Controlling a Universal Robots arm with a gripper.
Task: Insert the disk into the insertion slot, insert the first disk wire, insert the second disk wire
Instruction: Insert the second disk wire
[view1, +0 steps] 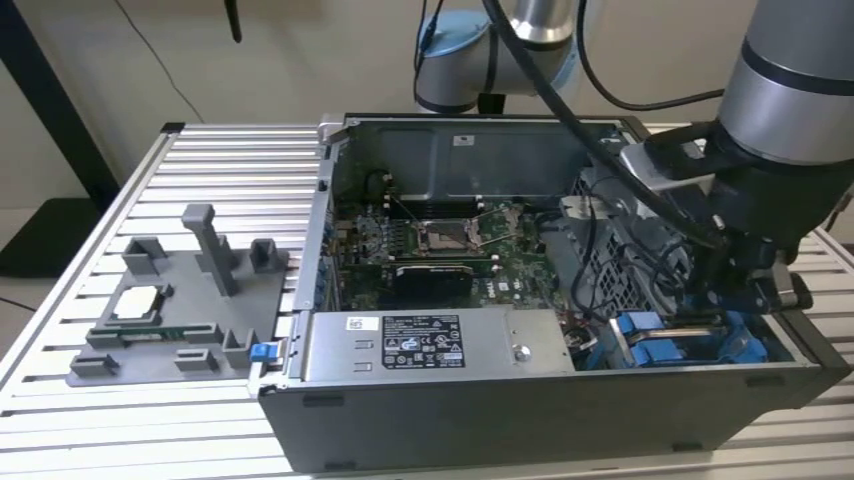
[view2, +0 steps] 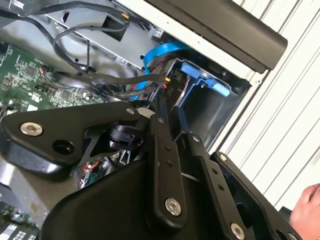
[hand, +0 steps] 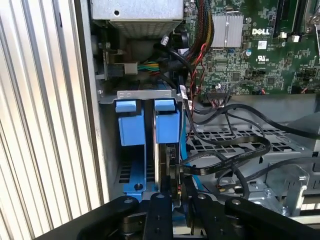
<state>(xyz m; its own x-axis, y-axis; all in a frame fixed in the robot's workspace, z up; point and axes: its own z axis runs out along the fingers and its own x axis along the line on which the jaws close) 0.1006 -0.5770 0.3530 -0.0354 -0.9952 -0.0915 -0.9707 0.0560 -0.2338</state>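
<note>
The disk (hand: 162, 160) stands on edge in its blue carrier (hand: 166, 126) inside the drive bay, beside a second blue carrier (hand: 129, 127). In the exterior view the bay (view1: 663, 348) lies at the case's front corner on the exterior view's right. My gripper (hand: 177, 194) reaches down to the disk's end, its fingers (hand: 160, 215) at the black connector of a disk wire (hand: 225, 161). In the second wrist view the same wire (view2: 110, 79) runs to the connector just beyond my gripper (view2: 170, 107), next to the blue carrier (view2: 202, 75). From outside, my gripper (view1: 723, 305) hangs over the bay.
A grey power-supply box (view1: 420, 345) with a sticker lies along the case's front. Black cable loops (hand: 235, 120) cross the metal cage beside the bay. The motherboard (view1: 427, 240) is behind. A grey fixture (view1: 174, 300) sits on the slatted table. A person's hand (view2: 307, 210) is near the case.
</note>
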